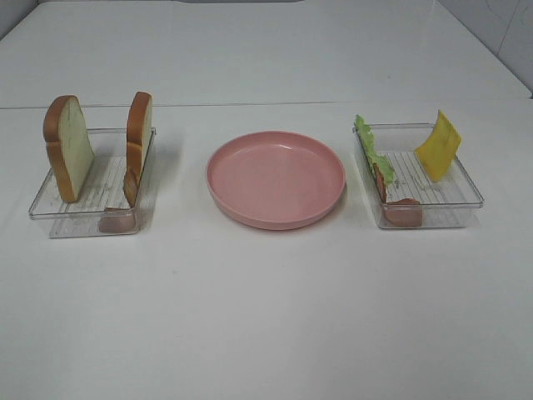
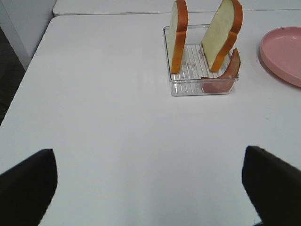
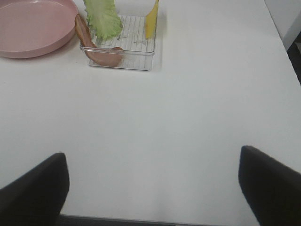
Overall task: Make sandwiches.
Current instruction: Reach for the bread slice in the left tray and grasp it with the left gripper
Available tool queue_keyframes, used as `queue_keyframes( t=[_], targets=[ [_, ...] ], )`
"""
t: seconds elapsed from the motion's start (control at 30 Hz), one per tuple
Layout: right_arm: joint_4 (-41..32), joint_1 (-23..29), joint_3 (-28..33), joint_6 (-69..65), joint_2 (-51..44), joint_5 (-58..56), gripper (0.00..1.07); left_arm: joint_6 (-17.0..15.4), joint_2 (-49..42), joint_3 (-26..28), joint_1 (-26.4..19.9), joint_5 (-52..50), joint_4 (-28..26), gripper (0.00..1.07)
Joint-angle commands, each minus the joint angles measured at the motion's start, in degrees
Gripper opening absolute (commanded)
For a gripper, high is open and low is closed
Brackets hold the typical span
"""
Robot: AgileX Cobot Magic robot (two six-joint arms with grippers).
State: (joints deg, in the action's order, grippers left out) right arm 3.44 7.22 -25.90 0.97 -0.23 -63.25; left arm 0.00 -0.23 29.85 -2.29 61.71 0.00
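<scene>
White table (image 1: 266, 333), seen from high: round pink plate (image 1: 275, 177) at centre, flanked by two clear plastic trays.

In the left tray (image 1: 83, 223), two toy bread slices set on edge with orange-brown crusts. Left slice (image 1: 68, 148) leaning at the left wall, right slice (image 1: 139, 133) upright along the right wall, white faces turned toward each other, well apart. At the foot of the right slice, a reddish-brown bacon strip (image 1: 121, 219), curling from the right wall down to the near end of the tray.

In the right tray (image 1: 441, 218), a green lettuce leaf (image 1: 366, 142) propped against the left wall and a yellow cheese square (image 1: 438, 146) tilted against the far right wall. Just beside the lettuce, a second bacon strip (image 1: 404, 212), bent along the left wall into the near left corner.

All sandwich parts lying in the trays, not yet stacked.

Left gripper (image 2: 149, 188) spread wide, dark fingertips (image 2: 28, 188) showing only at the edges of its wrist view, above the table on the near side of the left tray and well apart from it. Right gripper (image 3: 153, 188) likewise spread wide, on the near side of the right tray, well apart from it. Both holding nothing.
</scene>
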Motion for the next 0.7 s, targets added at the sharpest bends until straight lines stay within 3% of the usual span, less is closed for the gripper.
queue_keyframes(
  t=[0.03, 0.4, 0.7],
  targets=[
    [0.06, -0.17, 0.00, 0.52, -1.78, 0.34, 0.94, -0.34, -0.40, -0.11, 0.46, -0.34, -0.29, 1.01],
    [0.06, -0.17, 0.00, 0.52, -1.78, 0.34, 0.94, -0.34, 2.41, 2.75, 0.46, -3.27, 0.00, 1.01],
    [0.06, -0.17, 0.00, 0.52, -1.78, 0.34, 0.94, -0.63, 23.26, 12.20, 0.46, -7.96, -0.57, 1.01]
  ],
)
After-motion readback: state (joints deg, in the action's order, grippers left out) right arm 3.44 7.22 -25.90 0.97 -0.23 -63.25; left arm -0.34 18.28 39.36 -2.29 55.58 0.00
